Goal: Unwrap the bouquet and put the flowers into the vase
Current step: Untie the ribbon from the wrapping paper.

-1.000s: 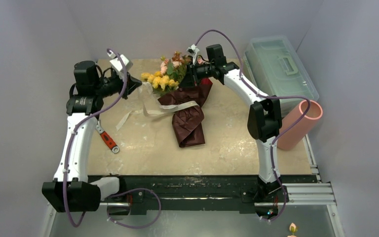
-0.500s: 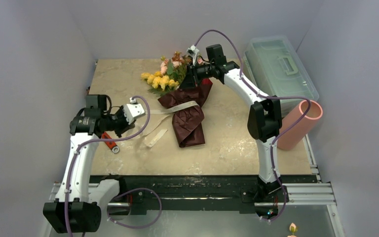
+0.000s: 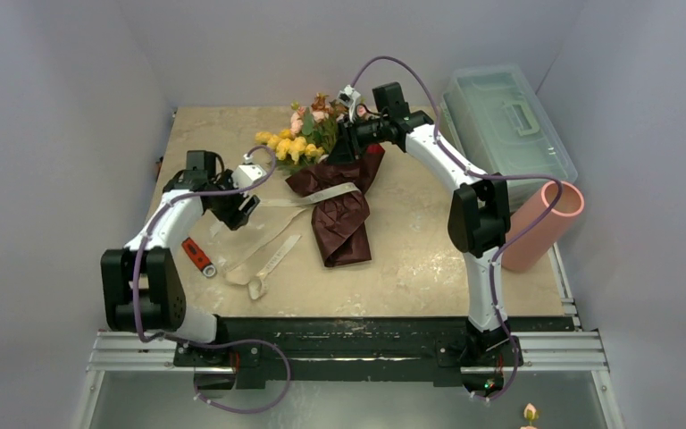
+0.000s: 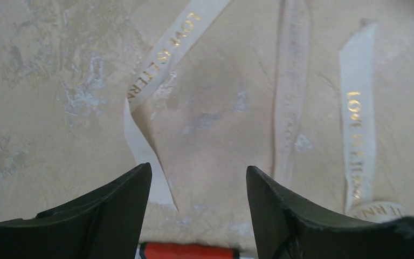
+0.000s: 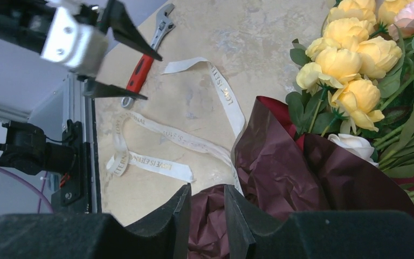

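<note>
The bouquet lies at the back middle: yellow and pink flowers (image 3: 299, 141) (image 5: 350, 54) above dark red crinkled paper (image 3: 344, 219) (image 5: 280, 162). The cream ribbon (image 3: 272, 255) (image 4: 161, 54) lies loose on the table, part of it still across the top of the paper. My left gripper (image 3: 246, 207) (image 4: 198, 166) (image 5: 152, 79) hovers open and empty over the ribbon. My right gripper (image 3: 344, 147) (image 5: 207, 188) sits at the paper's upper part, its jaws narrowly apart with paper in the gap; whether they pinch it is unclear. The salmon-pink vase (image 3: 545, 223) leans at the right edge.
A red-handled wrench (image 3: 198, 256) (image 5: 143, 70) (image 4: 186, 251) lies front left, close to the ribbon's end. A clear greenish plastic box (image 3: 505, 125) with a handle stands at the back right, beside the vase. Grey walls close in on both sides.
The left gripper pulled the ribbon from the back toward the front left, then opened and let it drop onto the table. The bouquet and the right arm have stayed in place.
</note>
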`<state>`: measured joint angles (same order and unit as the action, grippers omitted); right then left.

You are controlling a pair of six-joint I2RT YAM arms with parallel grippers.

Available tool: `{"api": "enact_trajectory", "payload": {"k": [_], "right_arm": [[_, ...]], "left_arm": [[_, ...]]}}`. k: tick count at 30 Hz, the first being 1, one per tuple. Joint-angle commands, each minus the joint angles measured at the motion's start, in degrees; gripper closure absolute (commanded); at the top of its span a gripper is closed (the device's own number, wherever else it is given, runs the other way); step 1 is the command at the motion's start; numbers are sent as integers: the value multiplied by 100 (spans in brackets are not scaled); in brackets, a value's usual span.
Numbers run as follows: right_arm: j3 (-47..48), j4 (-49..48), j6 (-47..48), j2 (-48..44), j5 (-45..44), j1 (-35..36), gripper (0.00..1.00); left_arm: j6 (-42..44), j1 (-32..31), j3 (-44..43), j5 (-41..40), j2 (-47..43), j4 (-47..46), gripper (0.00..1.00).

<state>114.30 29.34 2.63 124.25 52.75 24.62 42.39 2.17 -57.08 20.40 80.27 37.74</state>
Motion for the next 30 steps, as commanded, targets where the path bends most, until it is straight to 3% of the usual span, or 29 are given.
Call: {"api": "enact_trajectory", "payload": {"k": [1,10,17,20,26,30], "right_arm": [[75,124,186,-331,-152,-52,67],[84,260,155,-452,-238,-233,66],[13,214,86,-541,-300,-428,63],[-68,168,78,-580,-317,-493,60],[-260,134,150,-703,-344,-535,53],[-374,102,231,-812,-353,-542,47]], "left_arm": [[-553,2,-342,-978,789,-1441,34],[-534,2,-950,-1495,2161,-2033,36],[-156,-5,-912,-962,2297,-1632,45],[-93,-41,-879,-965,2414,-1466,56],[-94,-162,-1079,-666,2376,-1027,97],[-415,-173,-1675,587,2066,-654,100]]}}
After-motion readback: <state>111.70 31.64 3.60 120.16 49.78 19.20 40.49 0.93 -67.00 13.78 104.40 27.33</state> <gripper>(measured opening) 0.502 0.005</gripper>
